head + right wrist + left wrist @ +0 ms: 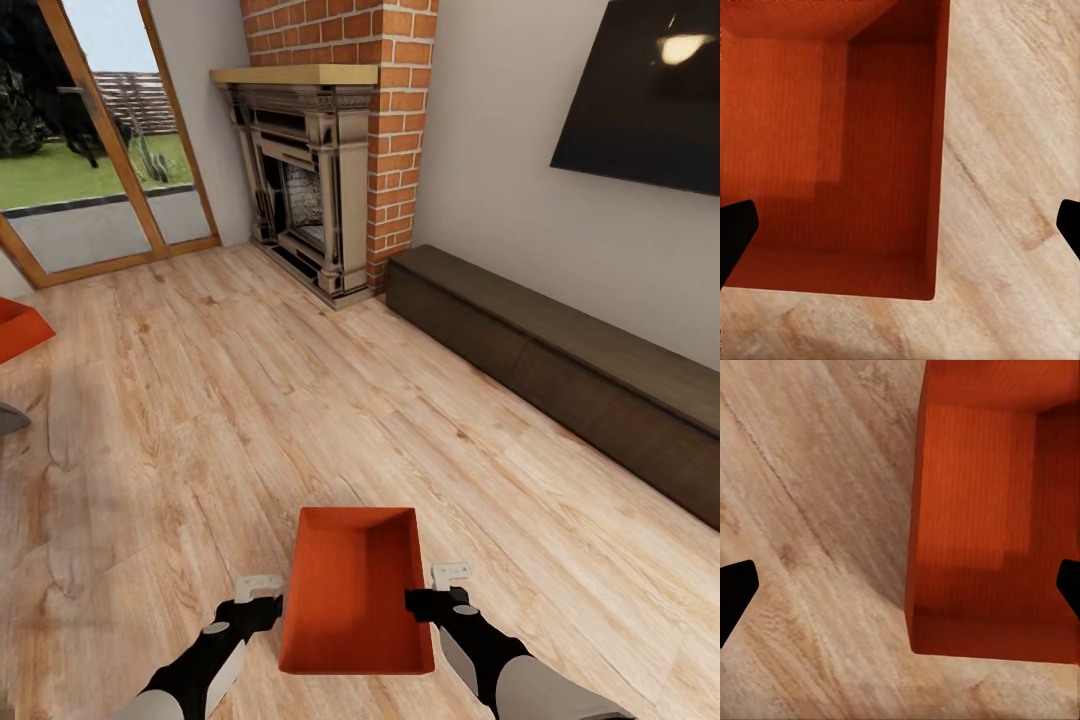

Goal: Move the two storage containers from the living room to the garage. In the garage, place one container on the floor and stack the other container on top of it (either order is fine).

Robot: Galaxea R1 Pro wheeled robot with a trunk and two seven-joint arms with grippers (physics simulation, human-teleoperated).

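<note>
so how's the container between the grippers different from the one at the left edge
The near storage container sits between the left gripper and right gripper, in full view with its open top and inside floor visible; the far container is cut off by the picture's edge, with only a corner visible. The near one lies close to the robot; the far one lies toward the glass door. Both are orange-red.

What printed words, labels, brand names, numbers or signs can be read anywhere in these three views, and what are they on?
None: no view carries readable text.
The storage container between the left gripper and right gripper has plain orange-red walls, unmarked.
The second container at the picture's left edge: plain.
The wall screen is dark, showing just a lamp's reflection.
The brick fireplace, the low cabinet and the plank floor: no lettering.
</note>
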